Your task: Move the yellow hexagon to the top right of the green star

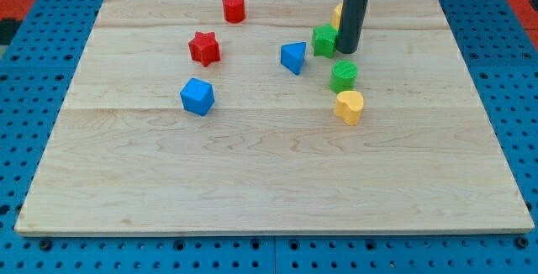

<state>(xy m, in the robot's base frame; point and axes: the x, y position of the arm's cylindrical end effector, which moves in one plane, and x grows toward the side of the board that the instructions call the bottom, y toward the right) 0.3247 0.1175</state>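
Note:
The yellow hexagon (337, 14) lies near the view's top, mostly hidden behind my rod, so only its left edge shows. The green star (324, 40) sits just below and left of it. My tip (348, 52) rests on the board right beside the green star's right side, below the yellow hexagon.
A green cylinder (343, 76) and a yellow heart (349, 106) lie just below my tip. A blue triangle (293, 57) is left of the green star. A red star (203, 48), a red cylinder (234, 7) and a blue cube (197, 96) lie further left on the wooden board (252, 181).

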